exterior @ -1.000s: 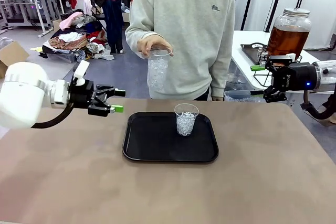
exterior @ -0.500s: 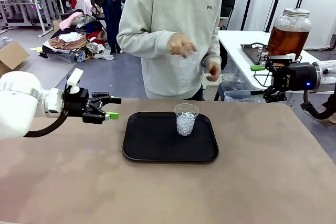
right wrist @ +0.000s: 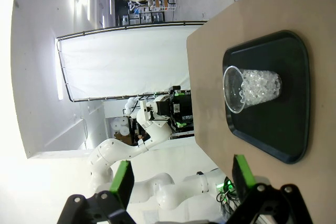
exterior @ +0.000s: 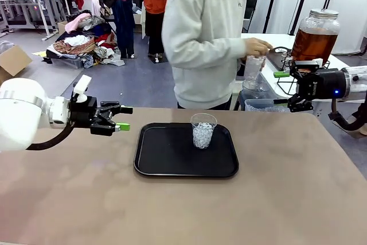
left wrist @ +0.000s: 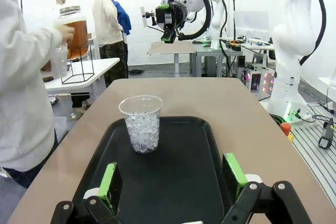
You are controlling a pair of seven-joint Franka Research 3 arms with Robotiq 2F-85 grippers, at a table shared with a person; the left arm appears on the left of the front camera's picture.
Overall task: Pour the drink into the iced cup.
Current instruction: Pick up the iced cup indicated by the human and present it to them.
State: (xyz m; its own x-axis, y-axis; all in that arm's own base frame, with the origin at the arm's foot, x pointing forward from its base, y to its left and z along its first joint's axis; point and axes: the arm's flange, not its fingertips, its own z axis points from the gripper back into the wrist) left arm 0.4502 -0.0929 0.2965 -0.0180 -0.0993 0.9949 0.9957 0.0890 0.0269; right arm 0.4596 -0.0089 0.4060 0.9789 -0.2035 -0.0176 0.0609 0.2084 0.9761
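The drink (exterior: pixel 314 41) sits in its jar (exterior: pixel 324 14) on a white surface (exterior: pixel 338 60) beyond the brown surface's (exterior: pixel 287 199) far right corner. There a person's hand (exterior: pixel 257 46) holds a second cup (exterior: pixel 253 67), seemingly near the tap, though that is hard to make out. The iced cup (exterior: pixel 203 130) stands on the black tray (exterior: pixel 166 162), by its far edge. The left pincer (exterior: pixel 124 117) and right pincer (exterior: pixel 282 88) both hang released, grasping nothing. The risk I see is in the pour. Poured fast onto the piled ice, the drink could splash over the rim, and the light cup could tip if nudged.

White arms (exterior: pixel 23 110), black fingers (exterior: pixel 112 108), green pads (exterior: pixel 123 126)
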